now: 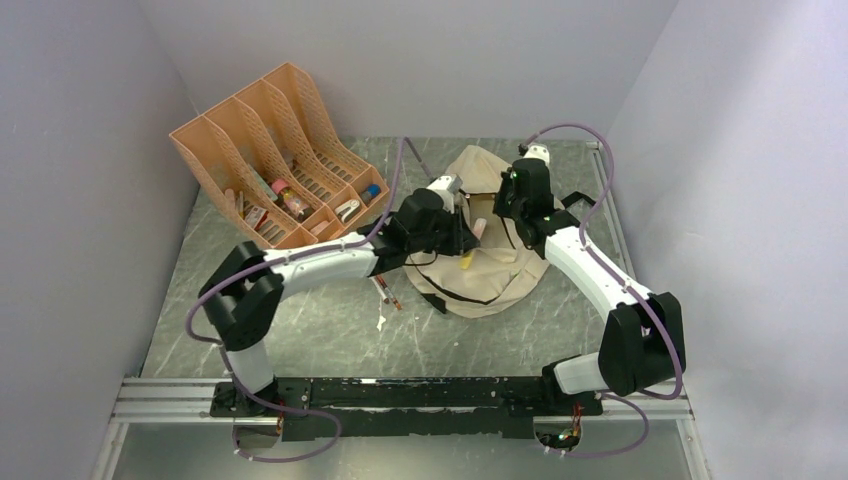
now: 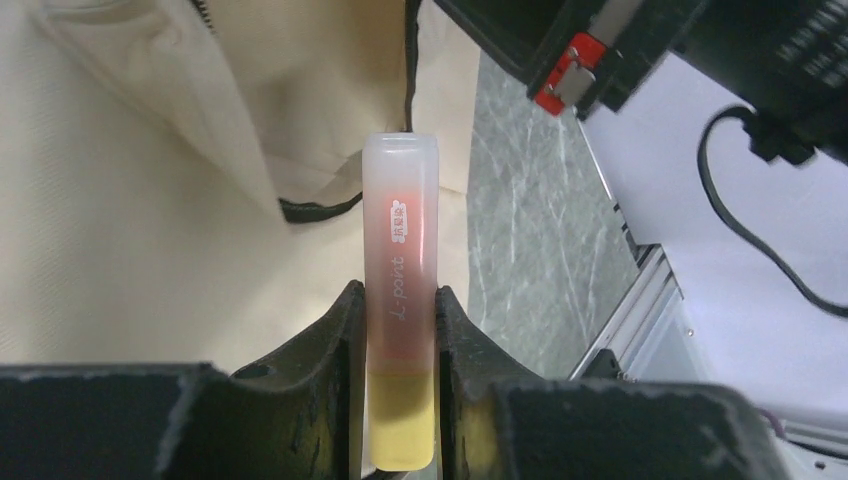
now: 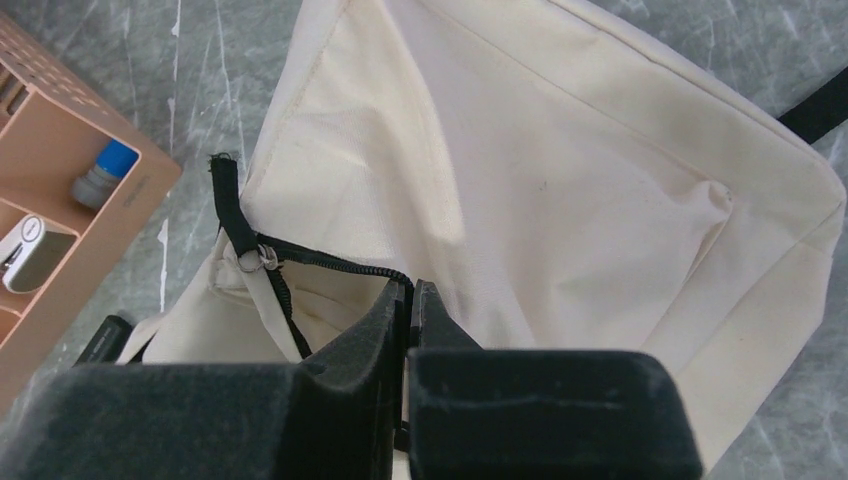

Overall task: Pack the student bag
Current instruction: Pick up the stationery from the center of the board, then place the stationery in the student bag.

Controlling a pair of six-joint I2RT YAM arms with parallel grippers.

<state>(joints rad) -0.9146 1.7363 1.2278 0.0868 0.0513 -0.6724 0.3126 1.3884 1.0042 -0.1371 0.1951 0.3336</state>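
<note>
The student bag [image 1: 500, 275], cream fabric with black zipper lines, lies on the table right of centre. My left gripper [image 1: 468, 240] hovers over its left side, shut on a highlighter [image 2: 400, 230] with a frosted pink cap and a yellow body. The cap end sticks out past the fingertips above the bag's cloth [image 2: 130, 230]. My right gripper [image 3: 410, 288] is shut on the black zipper edge [image 3: 330, 265] of the bag's opening [image 3: 560, 170], and the zipper runs into the closed jaws. In the top view the right gripper [image 1: 507, 212] is close beside the left one.
An orange file organizer [image 1: 275, 150] with small items in its slots stands at the back left, and its corner [image 3: 70, 170] lies near the bag. A pen [image 1: 386, 291] lies on the marble table left of the bag. Walls close in on three sides.
</note>
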